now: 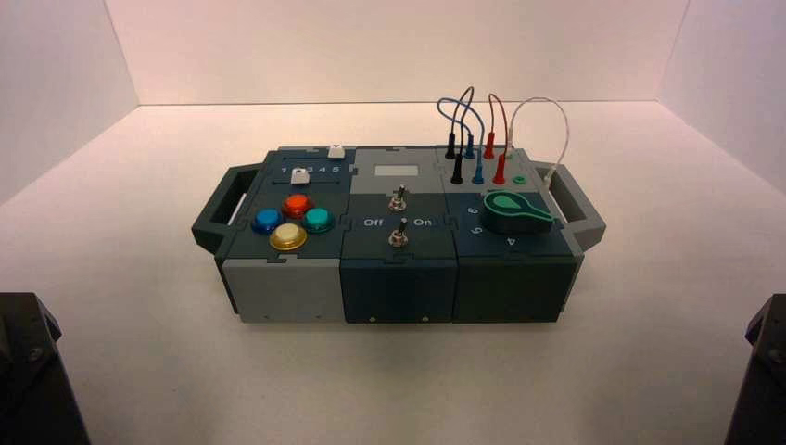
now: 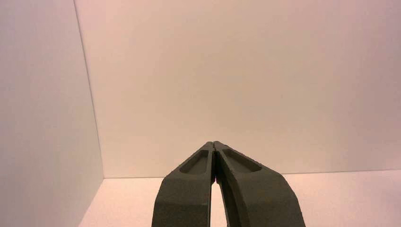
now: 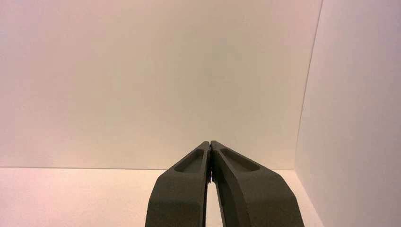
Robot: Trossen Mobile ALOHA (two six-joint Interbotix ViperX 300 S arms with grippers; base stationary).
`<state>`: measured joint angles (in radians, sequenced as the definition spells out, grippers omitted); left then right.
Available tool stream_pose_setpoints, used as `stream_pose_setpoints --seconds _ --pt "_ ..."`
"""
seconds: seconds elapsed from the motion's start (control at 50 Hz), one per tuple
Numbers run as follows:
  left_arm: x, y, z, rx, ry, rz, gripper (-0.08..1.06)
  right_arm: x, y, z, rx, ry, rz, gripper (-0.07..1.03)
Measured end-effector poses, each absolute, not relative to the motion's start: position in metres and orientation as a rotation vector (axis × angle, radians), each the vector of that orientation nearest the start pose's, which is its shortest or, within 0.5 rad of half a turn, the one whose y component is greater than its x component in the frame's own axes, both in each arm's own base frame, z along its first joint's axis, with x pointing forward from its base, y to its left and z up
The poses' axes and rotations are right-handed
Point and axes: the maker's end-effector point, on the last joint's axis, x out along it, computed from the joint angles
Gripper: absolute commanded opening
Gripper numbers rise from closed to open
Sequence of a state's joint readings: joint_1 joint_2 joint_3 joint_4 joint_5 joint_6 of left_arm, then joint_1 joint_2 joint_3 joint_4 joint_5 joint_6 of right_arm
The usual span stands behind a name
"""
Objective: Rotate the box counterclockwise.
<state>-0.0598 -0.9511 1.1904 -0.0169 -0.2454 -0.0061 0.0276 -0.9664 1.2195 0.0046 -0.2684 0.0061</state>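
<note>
The box [image 1: 399,269], dark teal and grey, sits in the middle of the white floor in the high view, its long front facing me nearly square. It has a handle on the left [image 1: 222,209] and one on the right [image 1: 576,204], four coloured buttons [image 1: 292,221], two toggle switches [image 1: 399,218], a green knob [image 1: 514,211] and plugged wires [image 1: 482,130]. Both arms are parked at the near corners, far from the box. My left gripper [image 2: 213,144] is shut on nothing. My right gripper [image 3: 209,143] is likewise shut and empty. Neither wrist view shows the box.
White walls enclose the floor on the left, back and right. The left arm's base [image 1: 32,371] fills the near left corner and the right arm's base [image 1: 760,371] the near right corner. Bare floor surrounds the box on all sides.
</note>
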Motion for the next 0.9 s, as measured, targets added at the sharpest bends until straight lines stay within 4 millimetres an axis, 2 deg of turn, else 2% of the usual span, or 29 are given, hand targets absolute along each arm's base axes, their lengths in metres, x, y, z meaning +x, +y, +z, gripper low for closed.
stream_pose_setpoints --seconds 0.34,0.44,0.58,0.68,0.9 --pt "0.259 -0.016 0.275 -0.021 0.016 -0.059 -0.03 0.254 0.007 0.268 0.01 0.019 0.028 -0.02" --pt "0.261 -0.022 0.271 -0.021 0.047 -0.083 -0.03 0.253 0.013 0.264 0.017 0.045 0.049 -0.02" --pt "0.27 -0.039 0.261 -0.01 0.141 -0.141 -0.03 0.251 0.029 0.253 0.024 0.106 0.113 -0.02" --pt "0.28 -0.058 0.25 0.003 0.238 -0.2 -0.03 0.249 0.043 0.245 0.043 0.167 0.166 -0.02" --pt "0.295 -0.088 0.235 0.045 0.449 -0.28 -0.03 0.239 0.088 0.227 0.069 0.356 0.331 -0.02"
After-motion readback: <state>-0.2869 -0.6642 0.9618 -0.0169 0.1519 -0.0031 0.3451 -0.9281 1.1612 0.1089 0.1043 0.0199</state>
